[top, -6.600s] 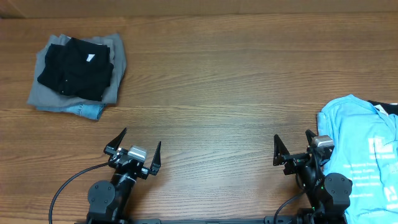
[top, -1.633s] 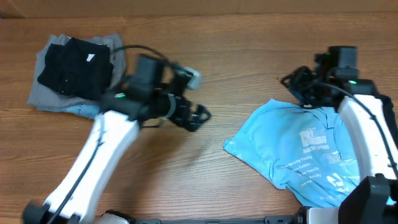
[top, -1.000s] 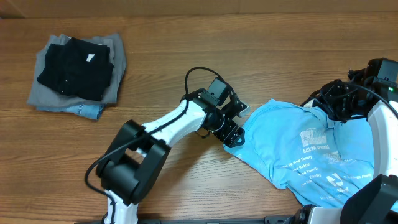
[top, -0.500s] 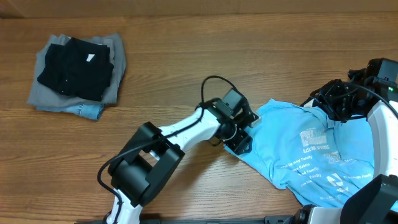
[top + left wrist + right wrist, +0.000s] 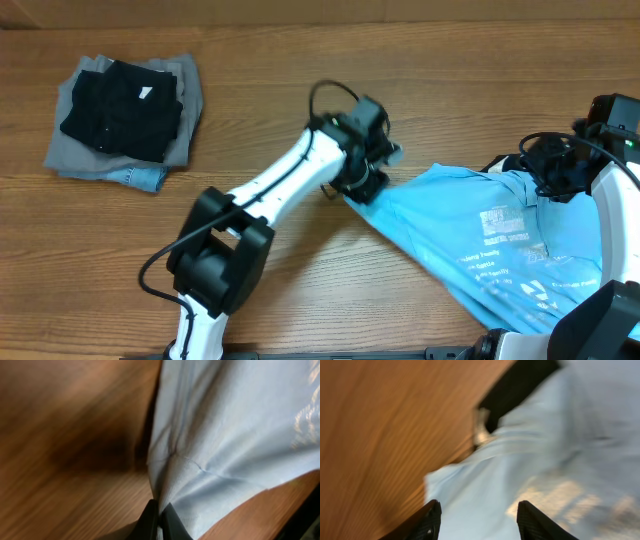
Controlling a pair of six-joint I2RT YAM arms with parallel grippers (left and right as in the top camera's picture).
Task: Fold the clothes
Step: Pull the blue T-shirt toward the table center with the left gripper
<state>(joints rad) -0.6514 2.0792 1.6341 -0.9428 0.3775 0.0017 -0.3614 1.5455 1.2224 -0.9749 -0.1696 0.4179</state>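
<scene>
The likeliest trouble, as a judgement, is the light sky-blue collared shirt with white lettering (image 5: 480, 240) slipping out of the left pincer (image 5: 366, 187). The pincer is pressed together on only a thin corner of cloth, and the fabric is looking drawn taut towards the folded stack of black, grey and denim garments (image 5: 122, 120). A harder tug towards that stack would risk roping the shirt up rather than spreading it flat. The right pincer (image 5: 556, 168) is hovering at the shirt's edge farthest from the stack with its fingers spread and holding nothing, so nothing is anchoring that side. The shirt is lying on the brown wooden table (image 5: 300, 60) well apart from the stack — its stack-side corner is sitting inside the left pincer, and the rest is trailing away beneath the right one
</scene>
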